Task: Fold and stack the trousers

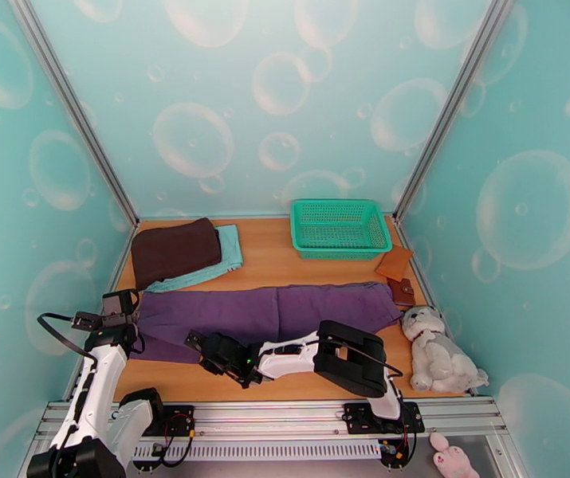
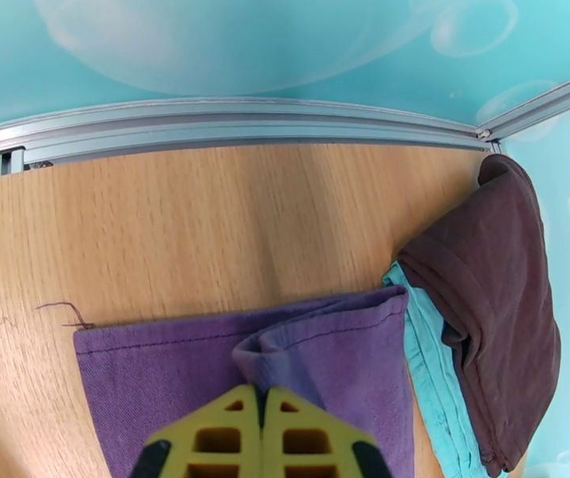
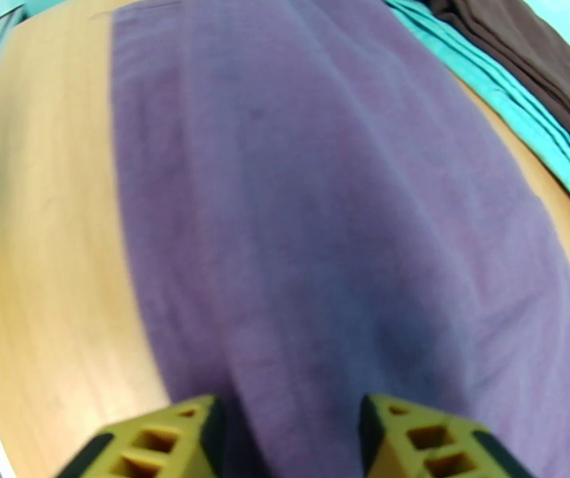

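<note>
- Green basket (image 1: 340, 229): it sits at the far right of the table (image 1: 269, 256), well apart from the clothes, with its mesh floor in plain view.
- Trousers (image 1: 269, 312): your purple pair lies stretched left to right across the middle of the table. One end is near the plush dog (image 1: 436, 356), and the other is just beside the brown cloth (image 1: 174, 250), which is stacked on the teal cloth (image 1: 229, 260).
- Left gripper (image 1: 129, 306): its yellow fingers (image 2: 229, 428) are pressed together at the left end of the trousers, pinching up a ridge of hem.
- Right gripper (image 1: 195, 341): it is low over the near edge of the trousers. Its fingers (image 3: 189, 432) stand apart and straddle a soft fold of purple fabric without clamping it.
</note>
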Controlling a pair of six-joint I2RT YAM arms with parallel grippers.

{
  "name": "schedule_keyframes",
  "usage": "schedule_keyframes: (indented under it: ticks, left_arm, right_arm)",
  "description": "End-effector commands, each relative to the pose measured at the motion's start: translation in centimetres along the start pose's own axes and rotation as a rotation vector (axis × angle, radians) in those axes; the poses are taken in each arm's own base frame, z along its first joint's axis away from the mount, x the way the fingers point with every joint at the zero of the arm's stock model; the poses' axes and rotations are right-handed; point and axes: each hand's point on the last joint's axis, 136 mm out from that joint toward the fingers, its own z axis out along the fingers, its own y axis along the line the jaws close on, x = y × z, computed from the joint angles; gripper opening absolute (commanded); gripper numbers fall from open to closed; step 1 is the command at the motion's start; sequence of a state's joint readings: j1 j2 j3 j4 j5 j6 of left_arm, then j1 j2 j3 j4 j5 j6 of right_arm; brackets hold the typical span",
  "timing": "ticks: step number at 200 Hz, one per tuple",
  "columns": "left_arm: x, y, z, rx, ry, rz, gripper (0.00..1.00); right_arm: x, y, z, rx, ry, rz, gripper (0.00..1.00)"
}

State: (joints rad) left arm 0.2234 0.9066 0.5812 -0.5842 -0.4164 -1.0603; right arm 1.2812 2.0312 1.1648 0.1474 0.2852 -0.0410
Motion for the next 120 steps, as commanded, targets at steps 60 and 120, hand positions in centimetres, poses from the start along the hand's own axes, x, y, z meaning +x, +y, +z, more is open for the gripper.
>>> schedule_keyframes:
  ticks: [60,120]
  left_arm:
    - [-1.4,-0.8,-0.9,0.016,-0.03,0.008,0.0]
    - [-1.5,-0.5,-1.1,0.014,-0.04,0.007,0.0]
  right_arm:
    - [0.8,-1.9,0.1,0.081,0.027,0.018,0.13]
    - [-0.6,-1.2,-1.5,0.055,-0.014,0.003,0.0]
